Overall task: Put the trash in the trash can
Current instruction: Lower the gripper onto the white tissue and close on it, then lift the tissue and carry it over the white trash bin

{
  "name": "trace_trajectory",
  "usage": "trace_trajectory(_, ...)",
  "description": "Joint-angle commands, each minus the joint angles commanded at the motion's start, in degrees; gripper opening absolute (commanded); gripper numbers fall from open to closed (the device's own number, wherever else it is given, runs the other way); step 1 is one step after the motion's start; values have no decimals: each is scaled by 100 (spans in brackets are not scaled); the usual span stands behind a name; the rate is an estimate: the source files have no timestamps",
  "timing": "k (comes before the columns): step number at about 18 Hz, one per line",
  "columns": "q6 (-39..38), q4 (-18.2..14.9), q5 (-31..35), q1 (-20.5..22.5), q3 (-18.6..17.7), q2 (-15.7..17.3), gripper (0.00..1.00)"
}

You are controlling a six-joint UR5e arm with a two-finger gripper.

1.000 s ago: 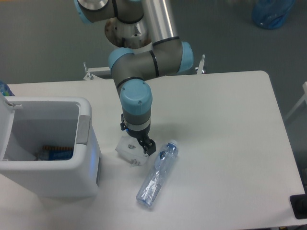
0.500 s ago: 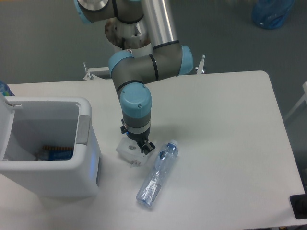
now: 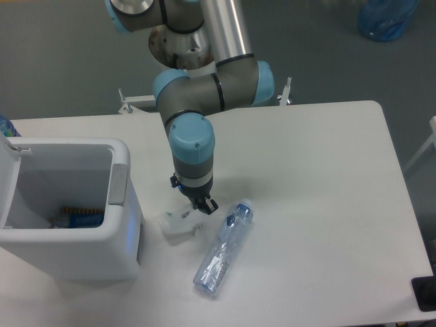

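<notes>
The crumpled white wrapper (image 3: 177, 225) sits just under my gripper (image 3: 196, 205), right of the trash can. The gripper points down and its fingers look shut on the wrapper's top edge, with the wrapper hanging to the lower left, at or just above the table. The crushed clear bluish bottle (image 3: 223, 249) with its blue cap lies on the table to the right of the wrapper, untouched. The white trash can (image 3: 122, 225) stands at the left with its lid (image 3: 8, 178) open.
Some brown and blue rubbish (image 3: 78, 216) lies inside the can. A blue bag (image 3: 385, 18) sits on the floor at the far right. A black object (image 3: 424, 293) is at the table's front right corner.
The gripper has closed in on the wrapper. The wrapper has changed shape and shifted to the lower left. The bottle has not moved.
</notes>
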Motion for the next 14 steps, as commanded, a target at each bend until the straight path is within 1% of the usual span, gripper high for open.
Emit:
trace_trajectory(3,18,-9,-27,70,70,333,0)
trace_trajectory(8,-9,9,-324,500,342,975,0)
trace_trajectory(9,-9,9,-526,632,378,1124,0)
trace_trajectory(12,-35,17,-1622,1176,387,1423,0)
trace_trajectory(14,-148,9,-2055,1414,448,1565,0)
